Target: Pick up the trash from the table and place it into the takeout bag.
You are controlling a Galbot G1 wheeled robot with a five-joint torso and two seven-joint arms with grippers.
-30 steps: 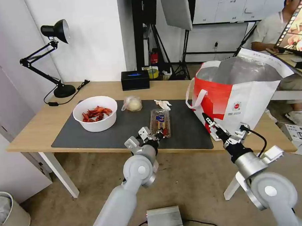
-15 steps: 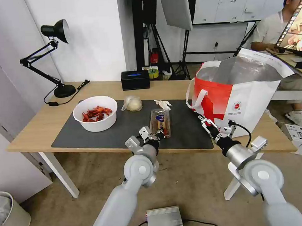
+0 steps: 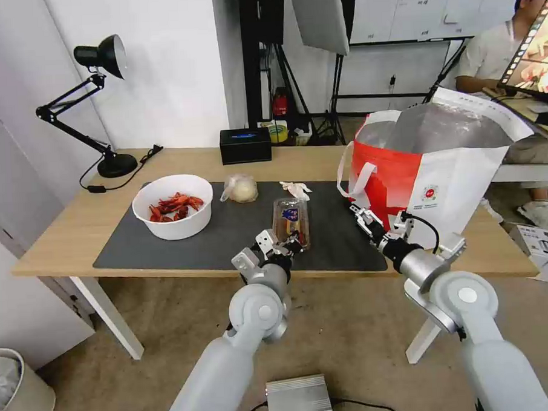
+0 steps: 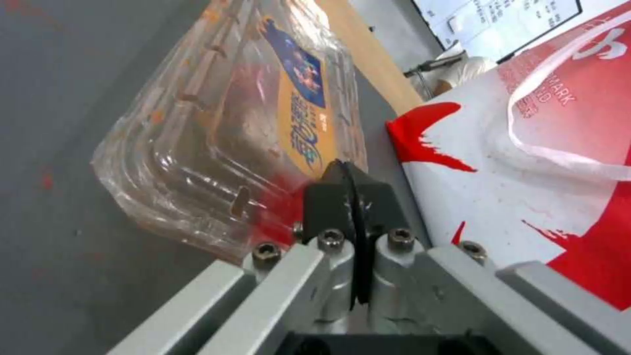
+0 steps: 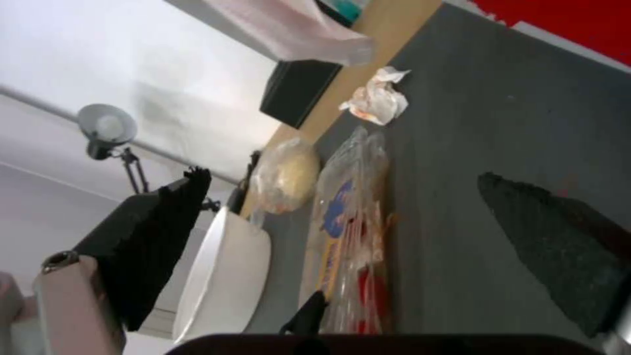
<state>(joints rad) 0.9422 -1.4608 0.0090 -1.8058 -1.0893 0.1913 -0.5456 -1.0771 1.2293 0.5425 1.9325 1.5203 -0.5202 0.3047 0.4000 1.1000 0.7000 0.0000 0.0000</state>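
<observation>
You saw: takeout bag [image 3: 433, 180] white-and-red, silver-lined | mat [image 3: 227, 232] dark grey | bowl [image 3: 172, 207] white, red shells | clamshell tray [image 3: 290, 222] clear, blue-orange label | box [image 3: 245, 145] black

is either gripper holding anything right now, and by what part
The left gripper is shut on the near end edge of the clamshell tray, which lies on the mat. The right gripper is open above the mat, holding nothing.
</observation>
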